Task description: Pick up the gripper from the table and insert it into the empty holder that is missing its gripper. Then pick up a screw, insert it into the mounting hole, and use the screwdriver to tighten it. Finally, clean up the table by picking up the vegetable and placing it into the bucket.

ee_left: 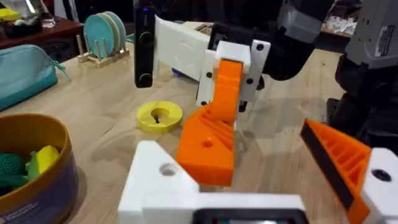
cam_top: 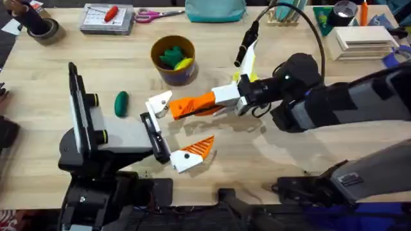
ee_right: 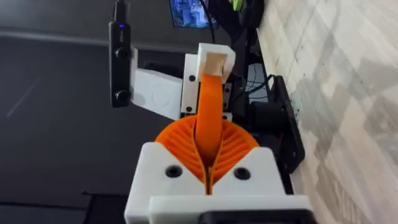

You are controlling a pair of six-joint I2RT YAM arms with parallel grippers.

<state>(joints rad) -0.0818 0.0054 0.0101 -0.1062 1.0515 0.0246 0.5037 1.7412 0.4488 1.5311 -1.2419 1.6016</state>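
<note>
Two arms meet near the middle of the table (cam_top: 308,154). The right gripper (cam_top: 186,108) reaches in from the right with its orange ribbed fingers (ee_right: 233,146) pressed together, pinching the gripper (ee_right: 209,106), an orange wedge that sticks out past their tips. In the right wrist view the far end of the wedge sits against the white holder (ee_right: 214,59). In the left wrist view the thick orange end, with a small hole in its face, rests just beside the plain white mount and touches its upper edge.

The left gripper (cam_top: 185,122) is spread wide. On one side is the bare holder, and on the other, well apart from it, is a white mount carrying an orange ribbed finger (cam_top: 196,149). The right arm's wedge comes down at the holder's side of that gap.

The vegetable (cam_top: 121,104), a dark green oval, lies on the wood to the left of the left gripper, apart from both arms. The bucket (cam_top: 168,69) stands farther back, behind the two grippers, with a bright green leafy toy (cam_top: 169,55) and a yellow toy (cam_top: 183,64) inside it. A flat yellow ring (ee_left: 159,116) lies on the table between the bucket and the right arm's wrist, as the left wrist view shows it.
</note>
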